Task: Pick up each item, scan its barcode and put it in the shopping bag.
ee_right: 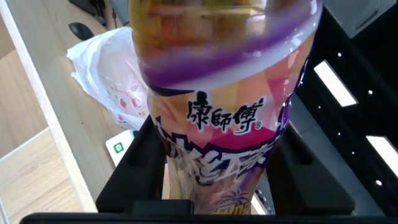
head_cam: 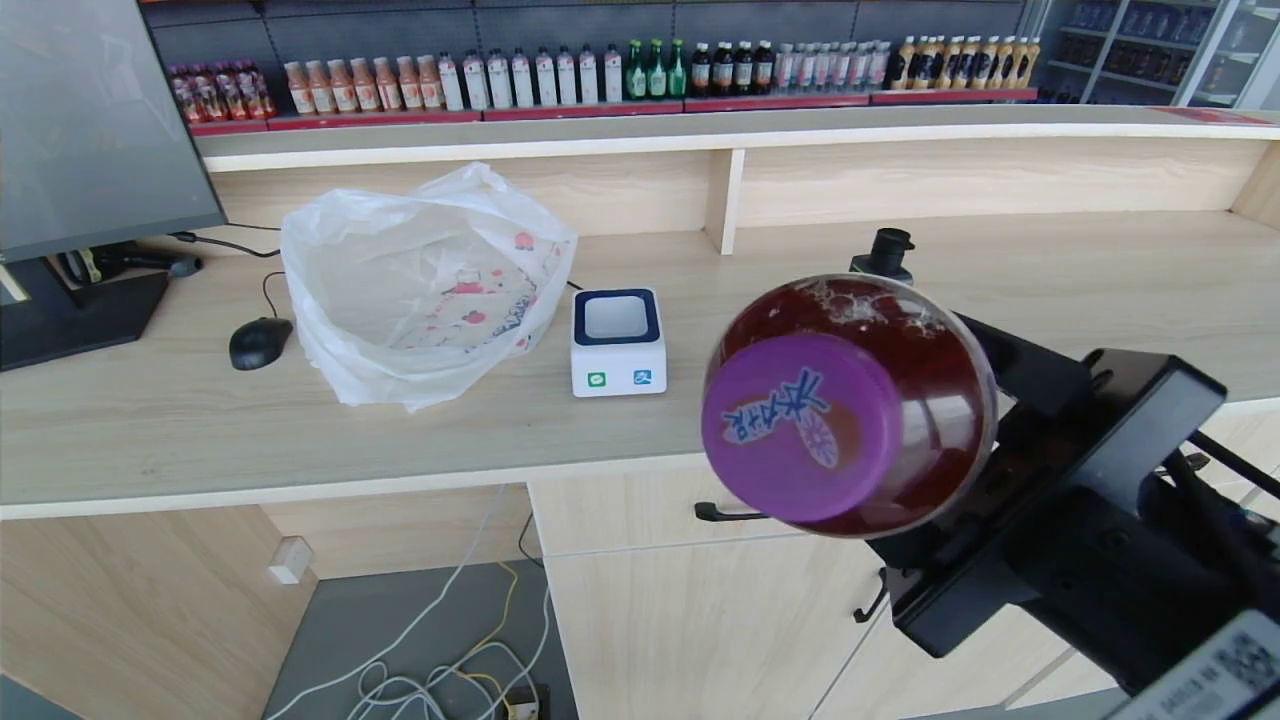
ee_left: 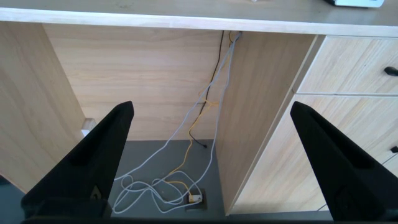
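Right hand [head_cam: 985, 450] clamped around the body of a clear plastic bottle of dark red drink with a purple cap [head_cam: 850, 400]. Bottle held in the air, cap toward the head camera, near and right of the white box scanner with a dark-framed window [head_cam: 618, 345]. Left hand [ee_left: 214, 165] hangs low in front of the cupboards, fingers spread, holding nothing. Translucent white plastic shopping bag with red print [head_cam: 420, 290] stands open just left of the scanner on the pale wood counter [head_cam: 150, 430].

Risks, by my judgement: barcode may face away from the window, so no read. Smooth label could slip in the grip when the bottle tilts. A wide swing could knock the scanner or flatten the limp bag mouth.

Unclear: no barcode found on the label side seen from the right wrist. Bottle base and fingertips hidden. Bag contents hard to make out.
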### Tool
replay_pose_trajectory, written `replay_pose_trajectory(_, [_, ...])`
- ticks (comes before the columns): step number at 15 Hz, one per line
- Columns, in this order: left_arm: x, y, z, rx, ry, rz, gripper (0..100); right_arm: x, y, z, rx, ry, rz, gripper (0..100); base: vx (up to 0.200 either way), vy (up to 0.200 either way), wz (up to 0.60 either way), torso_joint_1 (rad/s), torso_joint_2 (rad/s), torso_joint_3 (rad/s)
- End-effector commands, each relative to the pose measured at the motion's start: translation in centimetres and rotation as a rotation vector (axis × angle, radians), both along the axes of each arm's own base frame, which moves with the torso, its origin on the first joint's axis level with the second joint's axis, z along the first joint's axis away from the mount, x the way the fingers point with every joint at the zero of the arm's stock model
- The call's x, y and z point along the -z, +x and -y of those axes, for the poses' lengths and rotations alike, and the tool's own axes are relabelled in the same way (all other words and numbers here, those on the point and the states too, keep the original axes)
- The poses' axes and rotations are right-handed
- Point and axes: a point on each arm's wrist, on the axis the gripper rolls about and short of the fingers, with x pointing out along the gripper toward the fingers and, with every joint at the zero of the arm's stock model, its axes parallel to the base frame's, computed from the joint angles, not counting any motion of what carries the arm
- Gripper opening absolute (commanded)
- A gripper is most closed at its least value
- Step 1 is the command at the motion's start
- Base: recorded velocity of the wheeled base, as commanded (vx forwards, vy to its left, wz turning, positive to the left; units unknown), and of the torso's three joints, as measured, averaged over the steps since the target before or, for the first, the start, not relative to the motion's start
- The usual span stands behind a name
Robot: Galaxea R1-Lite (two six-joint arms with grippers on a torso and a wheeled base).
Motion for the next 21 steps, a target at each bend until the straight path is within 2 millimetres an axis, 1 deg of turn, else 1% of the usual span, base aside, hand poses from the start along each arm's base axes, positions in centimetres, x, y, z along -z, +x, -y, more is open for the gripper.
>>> replay_pose_trajectory(1, [0.0,0.0,0.0,0.001,-0.001,0.000,100,-0.4,1.0,0.4,0.002,0.069,-0.070,0,0.000,0.000,0.00,0.000,0.00,0.000])
replay_pose_trajectory(4, [0.0,0.0,0.0,-0.001,-0.001,0.000,100,-0.8,1.9,0.8,-0.015,0.222,-0.233,0,0.000,0.000,0.00,0.000,0.00,0.000])
replay_pose_trajectory(6, [0.0,0.0,0.0,-0.001,-0.001,0.000,100,-0.8,2.2,0.7,-0.065,0.296,-0.351,0,0.000,0.000,0.00,0.000,0.00,0.000])
replay_pose_trajectory(7, [0.0,0.0,0.0,0.001,-0.001,0.000,100,-1.1,3.0,1.2,-0.058,0.355,-0.403,0,0.000,0.000,0.00,0.000,0.00,0.000])
replay_pose_trajectory(8, [0.0,0.0,0.0,-0.001,-0.001,0.000,100,-1.4,4.2,2.1,-0.028,0.414,-0.446,0,0.000,0.000,0.00,0.000,0.00,0.000])
replay_pose_trajectory(9, [0.0,0.0,0.0,0.001,-0.001,0.000,100,-1.6,4.7,2.4,-0.017,0.434,-0.463,0,0.000,0.000,0.00,0.000,0.00,0.000])
replay_pose_trajectory(10, [0.0,0.0,0.0,0.001,-0.001,0.000,100,-2.0,5.9,3.2,-0.003,0.496,-0.524,0,0.000,0.000,0.00,0.000,0.00,0.000])
replay_pose_trajectory(11, [0.0,0.0,0.0,-0.001,-0.001,0.000,100,-1.9,6.0,3.2,-0.022,0.538,-0.575,0,0.000,0.000,0.00,0.000,0.00,0.000])
replay_pose_trajectory(13, [0.0,0.0,0.0,0.001,-0.001,0.000,100,-1.2,6.2,3.2,-0.063,0.615,-0.685,0,0.000,0.000,0.00,0.000,0.00,0.000])
replay_pose_trajectory(14, [0.0,0.0,0.0,0.001,-0.001,0.000,100,-1.2,6.3,3.1,-0.074,0.635,-0.701,0,0.000,0.000,0.00,0.000,0.00,0.000])
replay_pose_trajectory(16, [0.0,0.0,0.0,-0.001,-0.001,0.000,100,-1.6,7.2,4.0,-0.083,0.740,-0.740,0,0.000,0.000,0.00,0.000,0.00,0.000])
replay_pose_trajectory(18, [0.0,0.0,0.0,-0.001,-0.001,0.000,100,-2.0,7.4,4.1,-0.113,0.798,-0.768,0,0.000,0.000,0.00,0.000,0.00,0.000])
replay_pose_trajectory(20, [0.0,0.0,0.0,-0.001,-0.001,0.000,100,-1.9,7.4,4.2,-0.117,0.811,-0.770,0,0.000,0.000,0.00,0.000,0.00,0.000])
replay_pose_trajectory(21, [0.0,0.0,0.0,0.001,-0.001,0.000,100,-2.2,7.4,4.2,-0.133,0.826,-0.756,0,0.000,0.000,0.00,0.000,0.00,0.000])
